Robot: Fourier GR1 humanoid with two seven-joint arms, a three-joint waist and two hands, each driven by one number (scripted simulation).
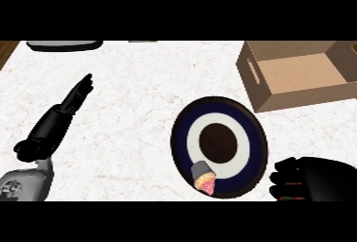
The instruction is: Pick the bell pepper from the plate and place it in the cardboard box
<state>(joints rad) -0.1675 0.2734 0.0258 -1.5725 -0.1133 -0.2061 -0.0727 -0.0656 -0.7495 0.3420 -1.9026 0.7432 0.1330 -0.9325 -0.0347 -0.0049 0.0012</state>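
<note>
A round plate (252, 142) with a dark blue rim, a white ring and a dark centre lies in the middle of the counter. On its lower left rim rests a cupcake, a small pink and yellow piece with a grey end. An open cardboard box (261, 92) with a handle slot stands at the upper right, with nothing showing inside. My right hand (314, 179) sits at the lower right, just beside the plate's right edge, fingers curled and holding the bell pepper. At the far left my left hand (70, 101) rests with its fingers straight, pointing up the counter.
The counter (140, 85) is white marble. A dark, flat object with a grey top (64, 45) lies at the counter's far edge, upper left. A strip of brown wood (5, 47) shows at the top left corner.
</note>
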